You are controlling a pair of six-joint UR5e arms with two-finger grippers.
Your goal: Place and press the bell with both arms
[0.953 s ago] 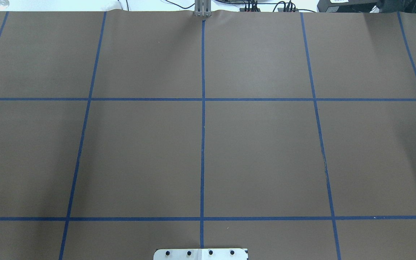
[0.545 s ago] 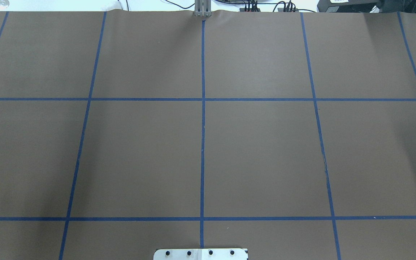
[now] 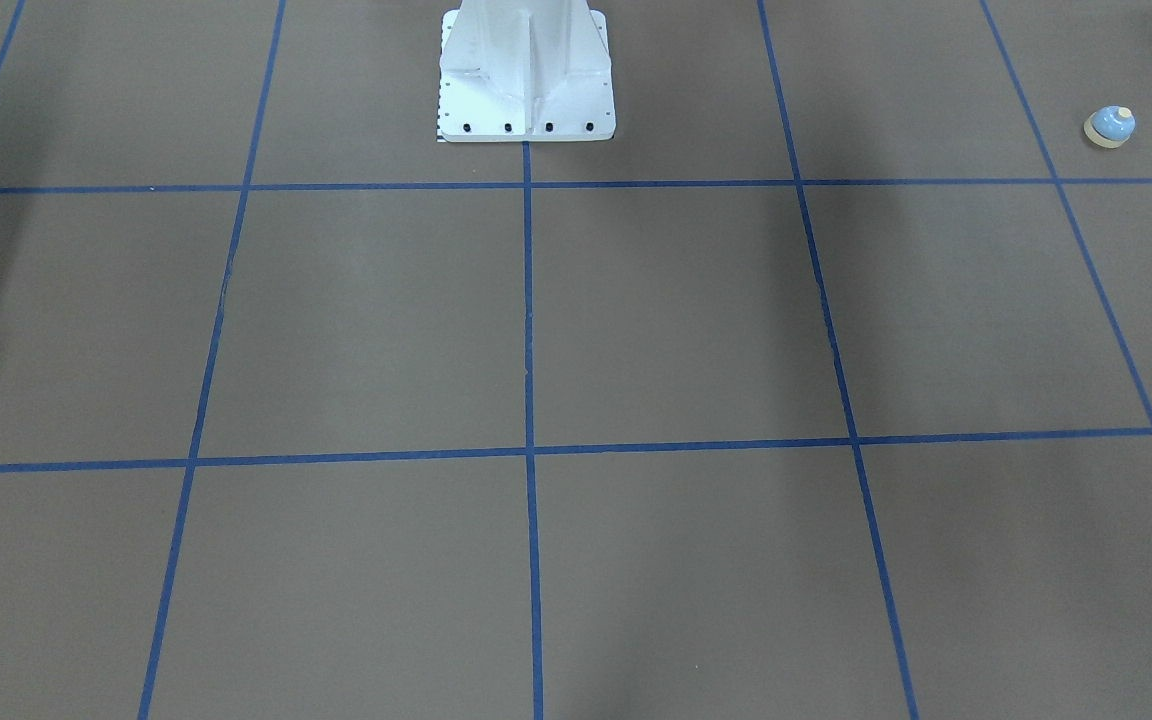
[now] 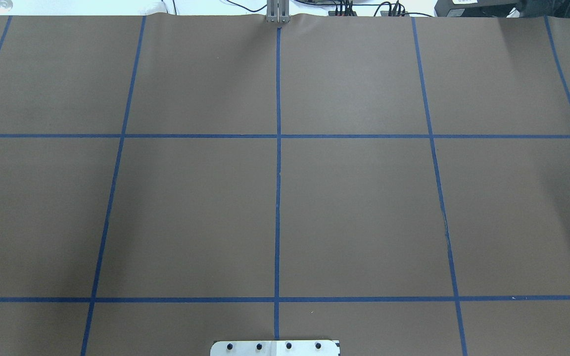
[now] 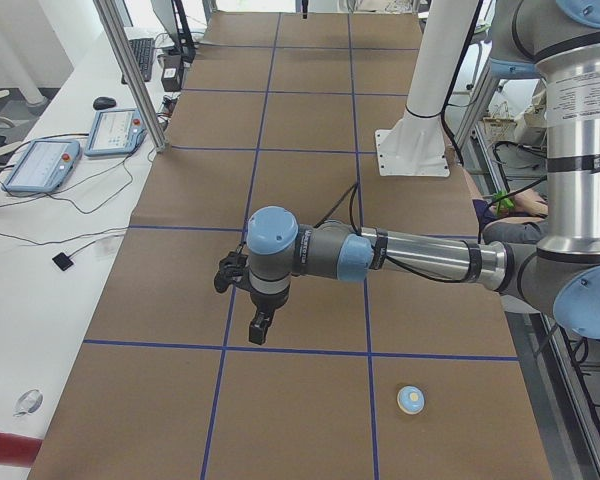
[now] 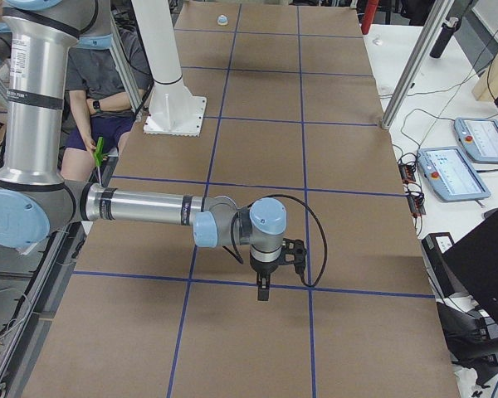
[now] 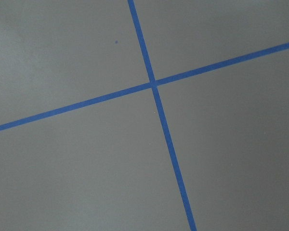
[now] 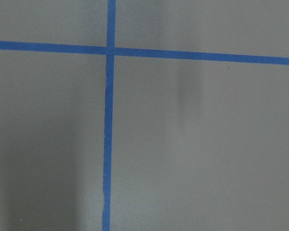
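the left end effector (image 5: 259,328) points down above the tabletop (image 4: 364,207), over a blue tape line (image 7: 154,85); its wrist camera looks onto a crossing of two such lines. it shows only in the side view, so i cannot tell whether its fingers are apart or together. the left arm (image 5: 430,258) reaches out level from the robot's side.

the right end effector (image 6: 263,290) also points down, just above a tape line, and whether it is spread or closed cannot be told either. the right arm (image 6: 141,206) stretches out level to it.

the bell (image 5: 412,399) stands upright on the tabletop at the robot's left end, in the grid row nearest the robot, well apart from the left end effector and farther still from the right one. the front view has it near the right edge (image 3: 1109,126), level with the white pedestal (image 3: 526,70).

the overhead view shows tabletop, tape grid and the pedestal's base plate (image 4: 275,347), just as it did a second and half a second ago.
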